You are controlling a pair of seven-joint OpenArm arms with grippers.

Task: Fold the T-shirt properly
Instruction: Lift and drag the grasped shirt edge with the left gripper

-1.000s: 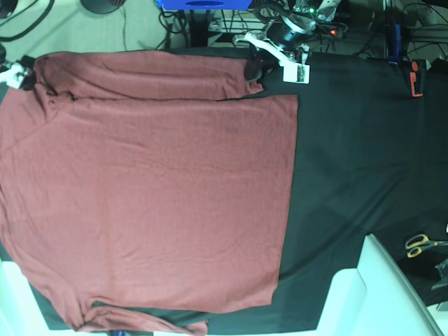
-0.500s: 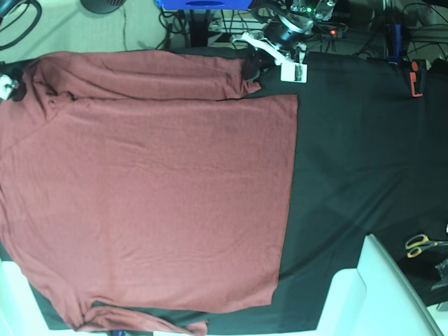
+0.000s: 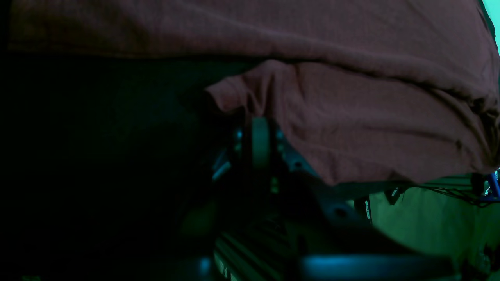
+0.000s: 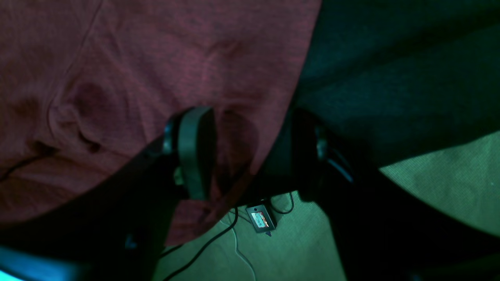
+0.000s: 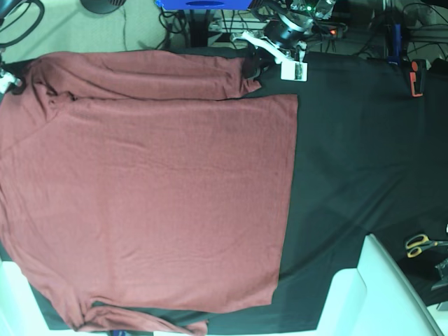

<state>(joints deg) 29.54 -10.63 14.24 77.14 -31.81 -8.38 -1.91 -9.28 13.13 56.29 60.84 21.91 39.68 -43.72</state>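
The T-shirt (image 5: 147,189), a plain brick-red one with long sleeves, lies spread flat on the black cloth (image 5: 357,154) that covers the worktop. In the base view it fills the left and middle part, with its straight hem toward the right. One sleeve is folded along the top edge of the body, and its cuff ends near the top centre. The other sleeve lies along the bottom edge.

The left gripper (image 5: 253,68) is at the top centre of the base view, at the cuff of the upper sleeve. In the left wrist view the gripper (image 3: 259,136) has its jaws closed, and the sleeve end of the T-shirt (image 3: 351,117) sits right at their tip; the fabric seems pinched between them, with the corner of the cuff slightly raised from the cloth.

The right gripper (image 5: 8,82) is at the far left edge of the base view, near the shoulder end of the same sleeve. In the right wrist view this gripper (image 4: 250,144) has its jaws apart. One finger (image 4: 193,152) is over the red fabric (image 4: 156,70) and the other is over the dark cloth, with the edge of the shirt between them. They do not hold the fabric.

A pair of scissors (image 5: 422,244) with yellow handles lies at the right edge, well apart from the shirt.
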